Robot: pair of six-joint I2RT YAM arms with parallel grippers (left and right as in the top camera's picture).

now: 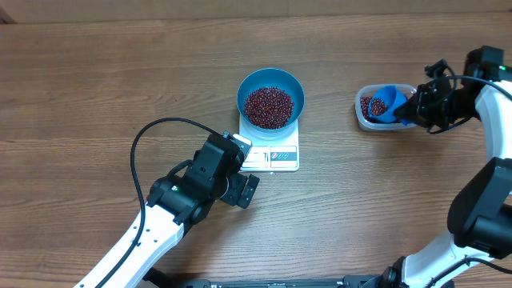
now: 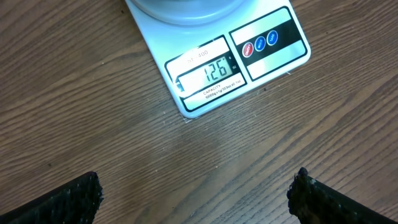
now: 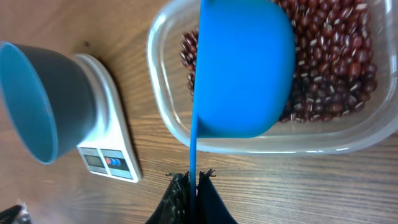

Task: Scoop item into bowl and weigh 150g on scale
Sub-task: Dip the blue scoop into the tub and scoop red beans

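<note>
Over tub (image 3: pixel 163 109), right hand (image 3: pixel 194 186) grasps scoop (image 3: pixel 242 68), left hand (image 2: pixel 194 198) released (its view reads scale (image 2: pixel 208 71))

Scale (image 2: pixel 217 68) sits on wooden table (image 2: pixel 93 112); display (image 2: pixel 208 73) reads 126. Bowl (image 2: pixel 183 7) rests on it. Left gripper (image 2: pixel 196 186) jaws spread wide, nothing between them.

A deep blue bowl (image 1: pixel 298 90), partly filled with red-brown beans (image 1: pixel 268 107), is seated upright on the white scale (image 1: pixel 276 154), mid-table.
</note>
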